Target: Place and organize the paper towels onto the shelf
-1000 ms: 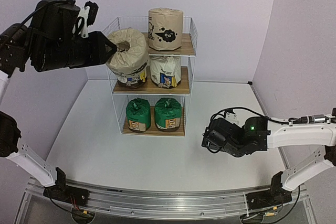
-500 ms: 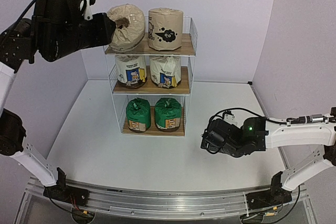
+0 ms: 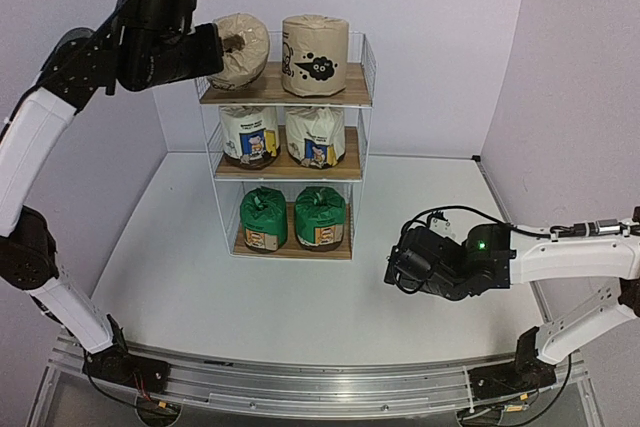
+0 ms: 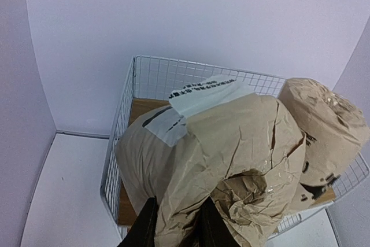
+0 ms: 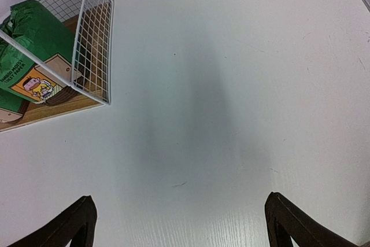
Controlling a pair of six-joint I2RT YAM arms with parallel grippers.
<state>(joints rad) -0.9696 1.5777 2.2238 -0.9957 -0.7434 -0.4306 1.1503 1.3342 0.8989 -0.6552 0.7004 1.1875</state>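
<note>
The shelf [image 3: 285, 98] stands at the back of the table. Two green paper towels [image 3: 264, 217] fill its bottom tier and two white ones [image 3: 250, 134] the middle tier. On the top tier's right half a tan roll [image 3: 315, 55] stands upright. My left gripper [image 3: 208, 53] is shut on the crumpled wrapper end of a second tan roll [image 3: 240, 49], which leans tilted over the top tier's left half. In the left wrist view that roll [image 4: 231, 143] fills the frame between my fingers [image 4: 144, 229]; whether it rests on the board is hidden. My right gripper [image 3: 398, 267] is open over the table.
White wire mesh [image 4: 173, 76] walls the top tier's back and sides. In the right wrist view the shelf's bottom corner [image 5: 95, 56] and a green roll [image 5: 34, 39] sit at the upper left, with white table [image 5: 231, 85] under the open right gripper [image 5: 178, 201].
My left arm has carried the tan roll from in front of the top tier back over the top tier's left half. The right arm has stayed still.
</note>
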